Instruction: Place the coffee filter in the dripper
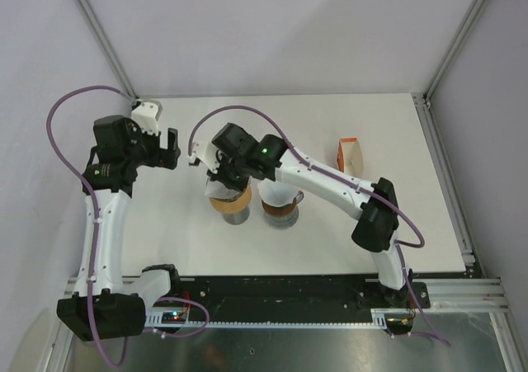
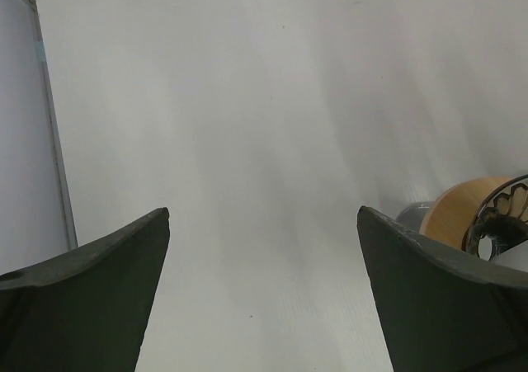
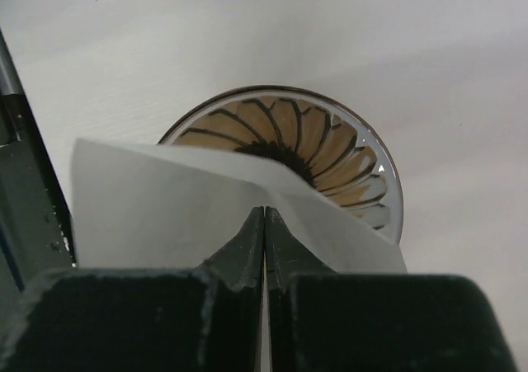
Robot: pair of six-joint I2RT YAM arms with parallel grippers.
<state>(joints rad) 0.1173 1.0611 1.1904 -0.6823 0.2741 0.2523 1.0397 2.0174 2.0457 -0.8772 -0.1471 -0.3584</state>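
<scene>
Holds the white paper coffee filter (image 3: 165,199) in the right claw (image 3: 264,223), jaws pressed fully together on its near edge. Hangs over the ribbed glass dripper (image 3: 346,153), just behind and above its open mouth; cannot tell whether touching the rim. Shows the left claw (image 2: 264,248) wide open, holding nothing, over the counter (image 2: 247,100) and farther from the dripper. Calls, probably, for a short push forward and down by the right arm before letting go.
</scene>
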